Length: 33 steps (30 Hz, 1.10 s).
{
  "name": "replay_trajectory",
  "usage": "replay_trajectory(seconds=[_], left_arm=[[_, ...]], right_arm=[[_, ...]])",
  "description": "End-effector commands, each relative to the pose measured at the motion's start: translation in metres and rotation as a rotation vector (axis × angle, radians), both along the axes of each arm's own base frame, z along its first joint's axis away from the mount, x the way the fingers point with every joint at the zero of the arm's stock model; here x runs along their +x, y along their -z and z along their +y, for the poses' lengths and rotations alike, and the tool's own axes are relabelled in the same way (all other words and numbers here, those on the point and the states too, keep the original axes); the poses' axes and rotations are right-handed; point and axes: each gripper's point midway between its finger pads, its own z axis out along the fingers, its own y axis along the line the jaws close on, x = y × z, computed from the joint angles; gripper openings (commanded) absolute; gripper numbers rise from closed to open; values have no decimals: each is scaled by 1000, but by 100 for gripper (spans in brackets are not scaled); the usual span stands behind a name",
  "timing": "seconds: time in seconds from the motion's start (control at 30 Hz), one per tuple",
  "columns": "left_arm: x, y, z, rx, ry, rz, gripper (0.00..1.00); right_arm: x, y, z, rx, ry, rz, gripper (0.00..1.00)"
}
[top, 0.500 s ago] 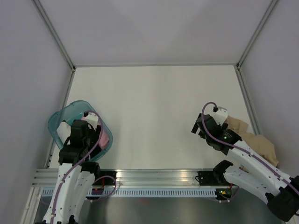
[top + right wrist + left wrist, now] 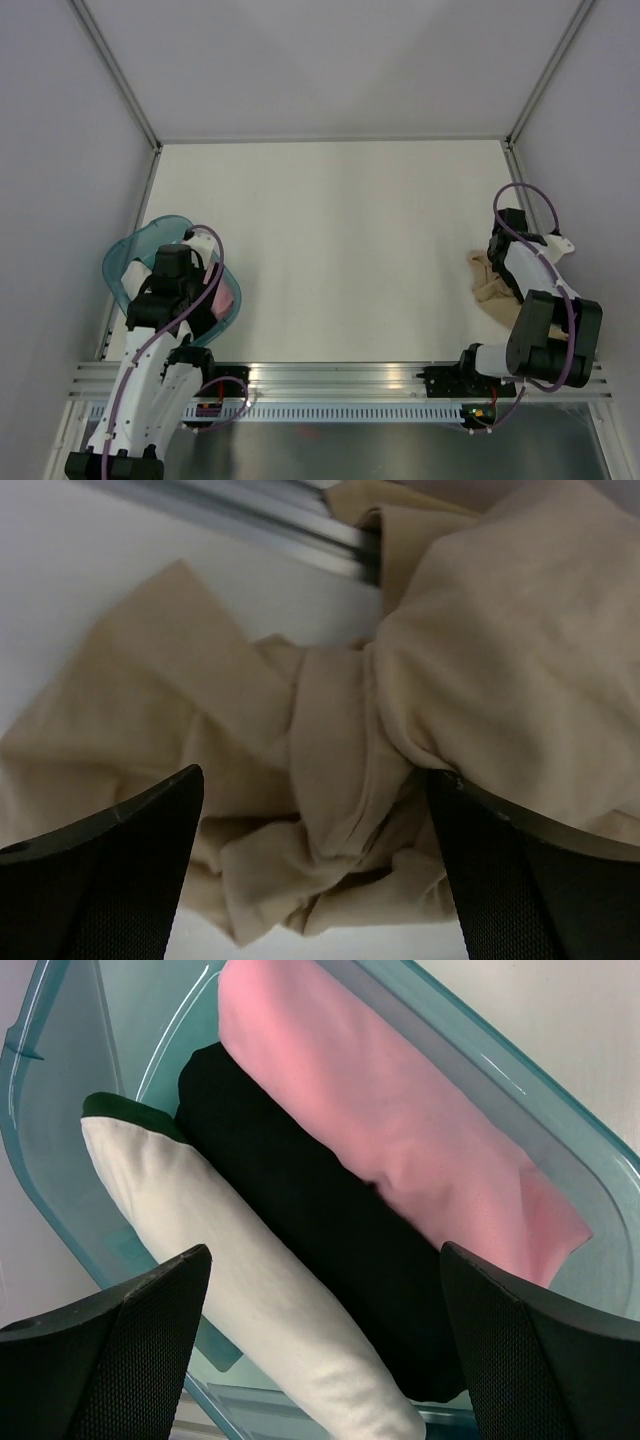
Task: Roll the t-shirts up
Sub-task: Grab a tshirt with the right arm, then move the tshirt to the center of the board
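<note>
Left gripper (image 2: 325, 1252) hung spread above translucent teal plastic basket (image 2: 80, 1060), right gripper (image 2: 315, 775) likewise spread over crumpled tan fabric t-shirt (image 2: 480, 680), well right of basket.

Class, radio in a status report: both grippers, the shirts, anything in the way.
Left gripper open over basket, three rolled shirts inside. Right gripper open over crumpled tan shirt, not rolled yet. Nothing in the way.

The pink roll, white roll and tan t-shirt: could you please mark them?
pink roll (image 2: 400, 1130), left wrist view, its middle.
white roll (image 2: 270, 1320), left wrist view, its middle.
tan t-shirt (image 2: 480, 650), right wrist view, broad fold.
</note>
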Motion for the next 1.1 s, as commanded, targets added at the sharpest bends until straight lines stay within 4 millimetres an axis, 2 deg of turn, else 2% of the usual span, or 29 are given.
replay_trajectory(seconds=[0.0, 0.07, 0.1, 0.17, 0.23, 0.3, 0.33, 0.4, 0.43, 0.47, 0.5, 0.53, 0.6, 0.63, 0.67, 0.7, 0.73, 0.77, 0.8, 0.83, 0.87, 0.93, 0.97, 1.03, 1.07], left_arm=[[8, -13, -4, -26, 3, -10, 100], [9, -16, -4, -27, -3, -11, 100], [10, -19, -4, -30, -3, -17, 100], [11, -20, -6, -37, 2, -21, 100], [10, -20, -6, -36, 4, -18, 100], [11, -23, -6, -37, 2, -26, 100], [11, -23, -5, -35, 2, -26, 100], [11, -27, -5, -30, 1, -35, 100], [11, -29, -4, -28, 1, -40, 100], [11, -30, -5, -28, 3, -40, 100], [11, -32, -4, -26, 4, -44, 100], [11, -32, -4, -25, 4, -43, 100], [11, -34, -4, -27, 3, -43, 100], [11, -34, -4, -26, 4, -44, 100], [11, -35, -5, -29, 9, -45, 100], [10, -34, -5, -30, 11, -42, 100], [10, -33, -6, -34, 13, -39, 100], [10, -33, -7, -38, 15, -37, 100], [10, -32, -8, -44, 13, -31, 100], [9, -32, -8, -45, 12, -28, 100], [10, -35, -8, -49, 13, -37, 100], [9, -38, -10, -54, 18, -38, 100], [11, -44, -12, -65, 26, -53, 100], [10, -50, -14, -75, 37, -61, 100], [11, -57, -17, -88, 49, -77, 100]], right_arm=[[-11, 8, -21, 16, 95, -26, 98], [-13, 20, -23, 61, 88, -12, 98], [-8, 24, -25, 75, 84, -31, 98], [-7, 46, -17, 176, 68, -16, 98], [-8, 56, -16, 218, 63, -1, 97], [-5, 64, -11, 248, 12, 0, 79], [3, 63, -3, 283, -32, -44, 65], [21, 64, 9, 323, -158, -147, 48], [38, 55, 27, 381, -254, -253, 33], [44, 54, 31, 368, -312, -304, 23], [49, 47, 36, 362, -343, -334, 7], [56, 36, 44, 349, -394, -364, 0], [75, 16, 58, 336, -506, -393, 0], [85, 9, 77, 350, -581, -398, 0], [104, -12, 95, 384, -666, -446, 0], [115, -24, 113, 410, -740, -470, 0], [125, -32, 150, 440, -870, -461, 0], [143, -65, 174, 431, -973, -506, 0], [148, -81, 204, 438, -1074, -510, 1], [144, -93, 254, 443, -1242, -484, 0], [152, -134, 281, 424, -1338, -546, 0], [132, -177, 350, 493, -1585, -617, 1], [130, -221, 368, 484, -1664, -721, 0], [105, -265, 398, 533, -1807, -825, 0], [99, -291, 403, 530, -1841, -889, 0]])
